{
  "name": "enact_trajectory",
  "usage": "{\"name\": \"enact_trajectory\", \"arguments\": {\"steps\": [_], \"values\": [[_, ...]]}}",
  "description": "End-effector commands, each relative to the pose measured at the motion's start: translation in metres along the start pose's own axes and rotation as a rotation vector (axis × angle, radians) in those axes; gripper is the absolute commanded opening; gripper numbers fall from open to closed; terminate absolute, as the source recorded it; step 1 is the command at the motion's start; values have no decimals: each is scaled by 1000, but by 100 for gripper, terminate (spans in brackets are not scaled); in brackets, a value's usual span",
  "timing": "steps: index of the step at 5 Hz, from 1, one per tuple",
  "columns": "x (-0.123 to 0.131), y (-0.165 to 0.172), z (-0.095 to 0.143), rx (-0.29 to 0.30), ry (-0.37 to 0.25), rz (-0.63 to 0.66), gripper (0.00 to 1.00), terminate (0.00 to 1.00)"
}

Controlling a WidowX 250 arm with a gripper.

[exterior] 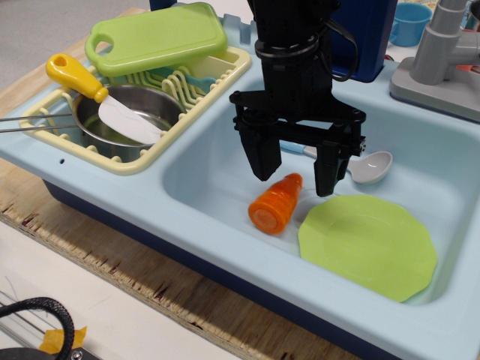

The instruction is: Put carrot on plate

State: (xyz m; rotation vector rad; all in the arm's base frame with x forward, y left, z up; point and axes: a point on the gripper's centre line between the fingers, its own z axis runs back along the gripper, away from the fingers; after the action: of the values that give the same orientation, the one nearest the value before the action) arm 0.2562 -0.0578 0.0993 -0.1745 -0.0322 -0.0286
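The orange carrot point(277, 203) lies on its side on the floor of the light-blue sink point(202, 172), flat round end toward the front, just left of the plate. The light-green plate point(367, 246) with a many-sided rim lies flat in the sink's front right part. My black gripper point(295, 178) hangs open right above the carrot's tapered end, one finger point(259, 157) to its left and the other finger point(328, 171) to its right. It holds nothing.
A grey spoon point(369, 166) lies in the sink behind the plate. A yellow dish rack point(142, 112) at the left holds a metal pot point(135, 112), a yellow-handled spatula point(97, 94) and a green cutting board point(157, 37). A grey faucet point(446, 56) stands at back right.
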Motion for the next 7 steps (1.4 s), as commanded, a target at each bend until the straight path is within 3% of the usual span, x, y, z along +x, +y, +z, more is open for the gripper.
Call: {"name": "enact_trajectory", "arguments": {"steps": [1, 2, 4, 5, 7], "values": [[0, 0, 0, 0, 0, 0, 100, 0], [4, 6, -17, -14, 69, 23, 100, 0], [1, 12, -44, -77, 119, 61, 100, 0], [-3, 15, -46, -108, 98, 87, 0, 0], [-5, 20, -32, -105, 80, 101, 0, 0]]}}
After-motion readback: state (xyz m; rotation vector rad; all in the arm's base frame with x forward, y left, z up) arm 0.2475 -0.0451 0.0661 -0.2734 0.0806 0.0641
